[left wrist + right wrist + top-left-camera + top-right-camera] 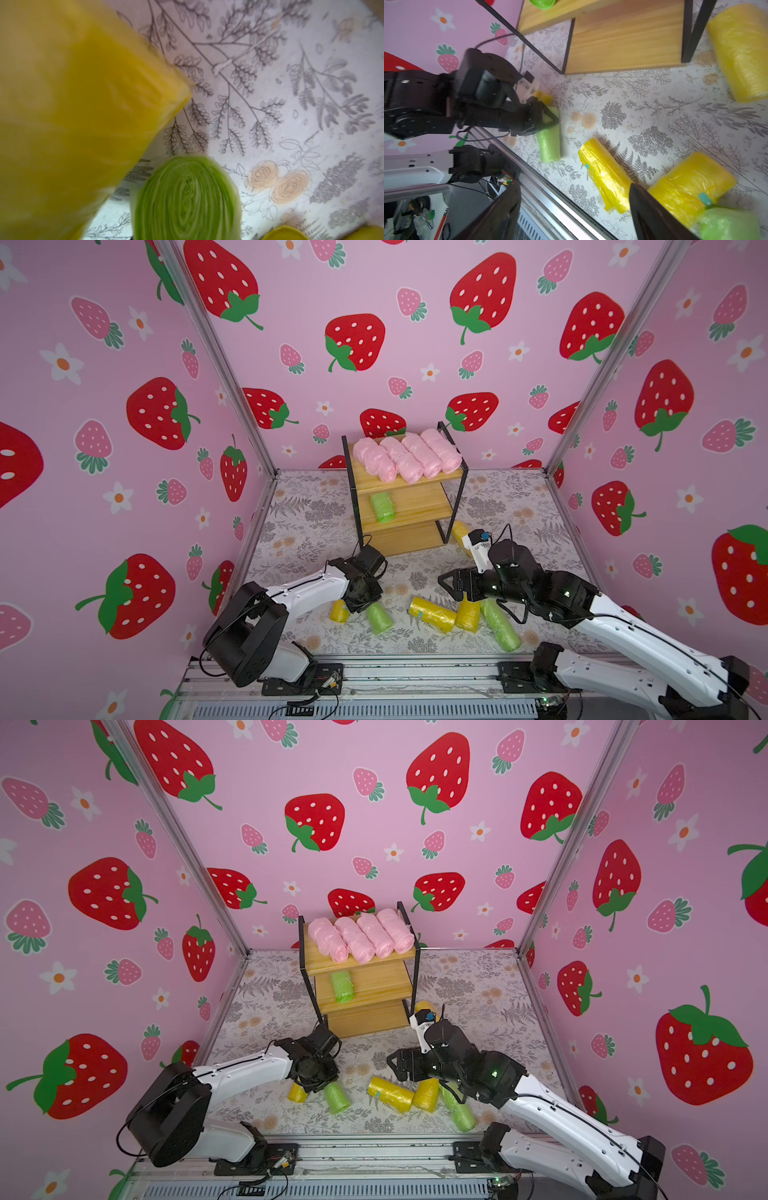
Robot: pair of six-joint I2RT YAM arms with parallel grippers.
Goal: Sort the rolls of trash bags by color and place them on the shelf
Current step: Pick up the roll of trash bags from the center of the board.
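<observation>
L end effector [550, 118] at green roll [550, 145] (grip unclear) | R end effector [453, 587] open, yellow roll [432, 614] below

You see the shelf [409, 484] standing upright at the back of the worktop [316, 531]. Four pink rolls [409, 456] lie side by side on its top board, and one green roll [382, 507] lies on the middle board, at the left. One yellow roll [457, 529] lies beside its right foot. Toward the front, three yellow rolls [432, 614] and two green rolls [380, 618] lie scattered.
</observation>
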